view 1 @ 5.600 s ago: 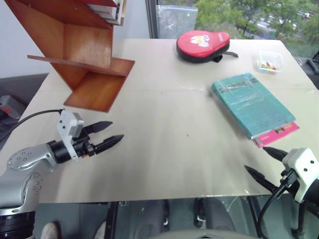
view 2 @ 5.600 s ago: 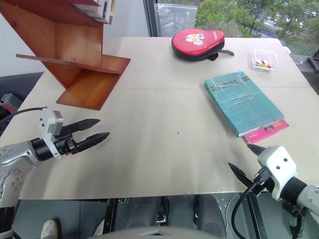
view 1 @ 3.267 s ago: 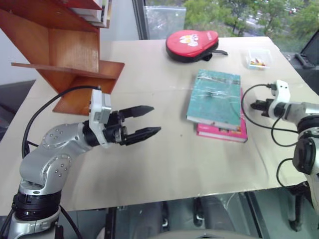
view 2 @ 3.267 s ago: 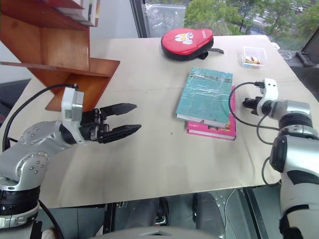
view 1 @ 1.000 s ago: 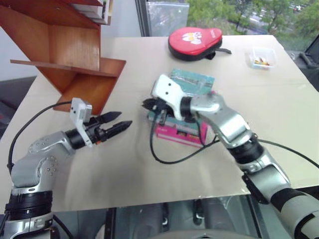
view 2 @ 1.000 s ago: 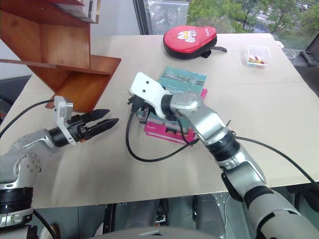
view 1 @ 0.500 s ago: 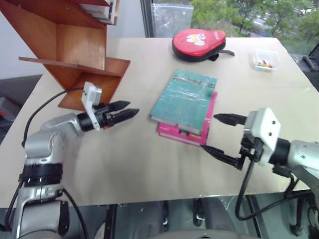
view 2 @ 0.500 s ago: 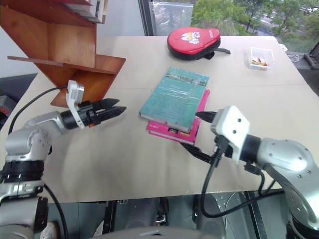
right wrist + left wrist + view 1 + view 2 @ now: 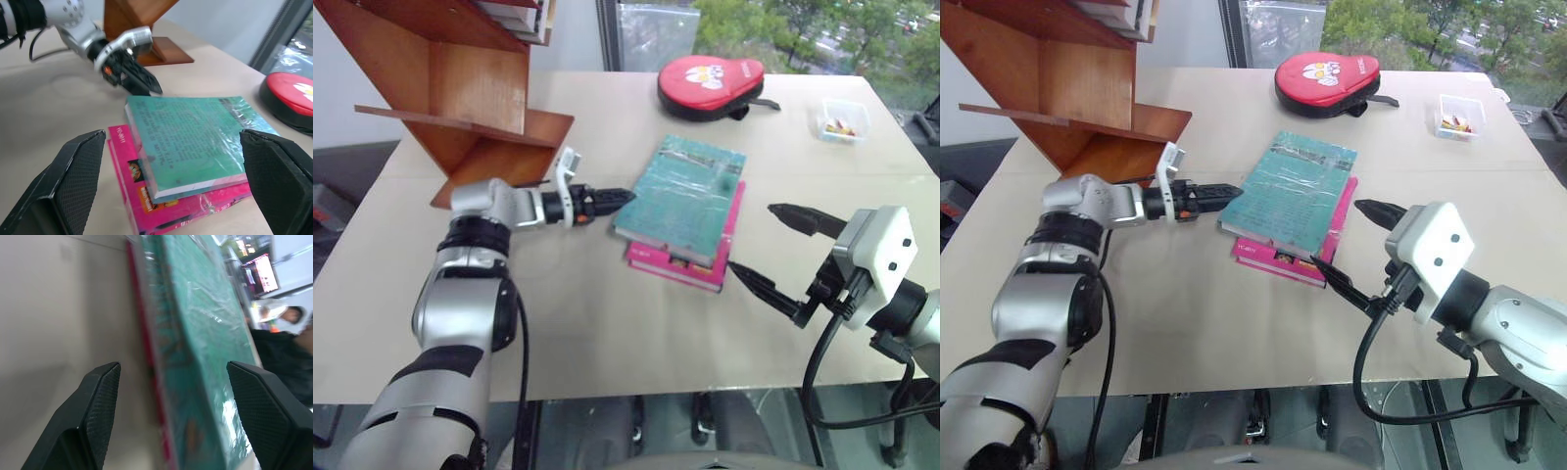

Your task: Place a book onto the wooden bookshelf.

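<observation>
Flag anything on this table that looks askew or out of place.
The teal book lies skewed on the pink book, edges not lined up, so pink shows along one side and the near end. Both sit at a slant to the table edge. Nothing looks spilled or damaged.

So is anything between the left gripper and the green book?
Nothing visible. The left gripper, open, sits right at the near corner of the green book, which lies on a pink book. The table toward the wooden bookshelf is bare.

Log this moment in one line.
left gripper: open, at teal book edge | right gripper: open, empty | teal book: on pink book | bookshelf: book not placed
</observation>
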